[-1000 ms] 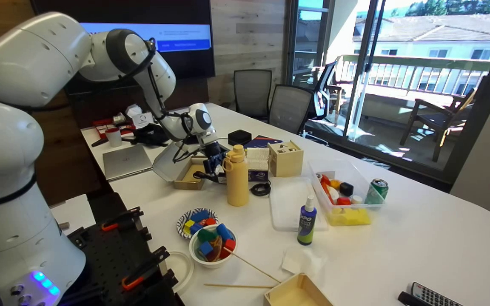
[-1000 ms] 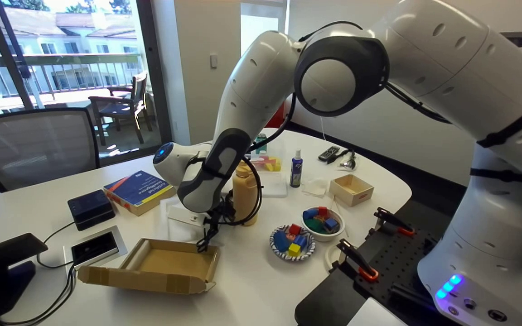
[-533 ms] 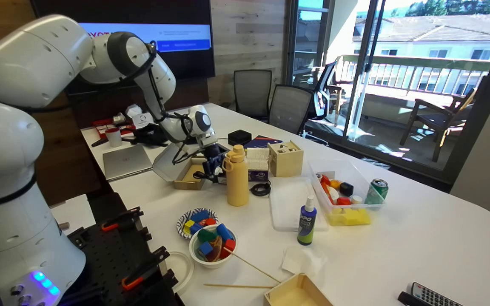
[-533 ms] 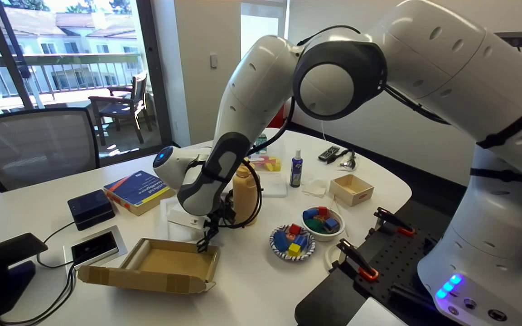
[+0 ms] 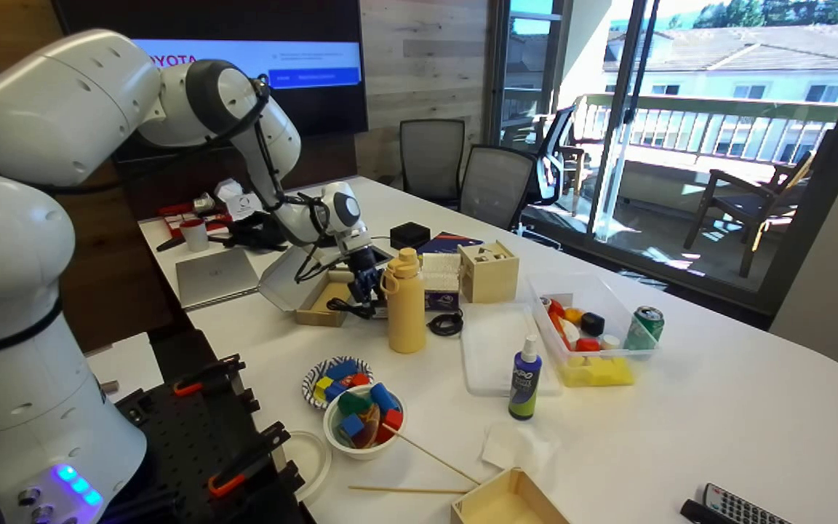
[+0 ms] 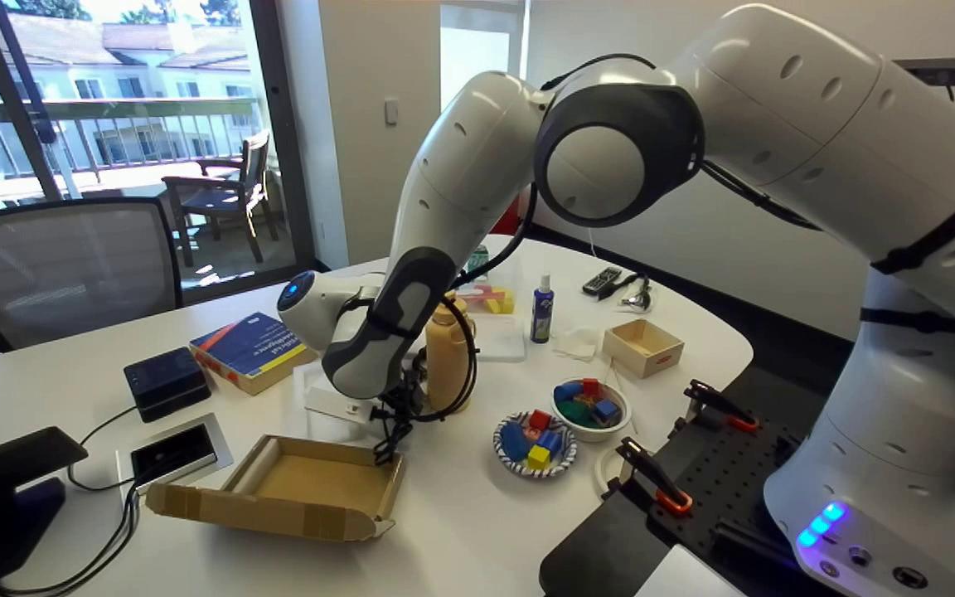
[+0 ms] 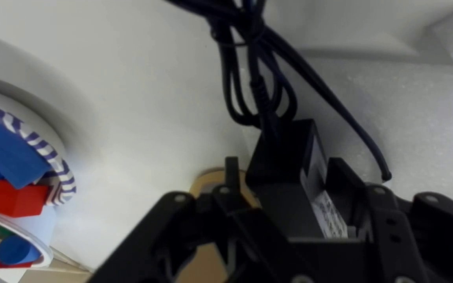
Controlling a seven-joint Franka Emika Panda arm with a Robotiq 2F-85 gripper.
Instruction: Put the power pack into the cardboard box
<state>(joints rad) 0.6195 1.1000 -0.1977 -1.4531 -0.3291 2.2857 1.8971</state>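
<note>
Over the worktop, inward from its left edge in an exterior view, beside the cardboard box, our parted jaws straddle the power pack, which we judge stiff, fairly dense and best pinched by its flat sides, clear of the cables.

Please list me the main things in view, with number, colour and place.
power pack: 1, black, between the end effector's jaws
cardboard box: 1, brown, open on the table
water bottle: 1, yellow, beside the end effector
bowls: 2, one white, one patterned, side by side
blocks: several, multicoloured, in the bowls
spray bottle: 1, mostly blue, near the bin
bin: 1, clear, on the table
book: 1, mostly blue, flat on the table
laptop: 1, silver, by the cardboard box
chairs: at least 2, grey, beside the table
robot arm: 1, white, over the table
end effector: 1, black, on the robot arm
</note>
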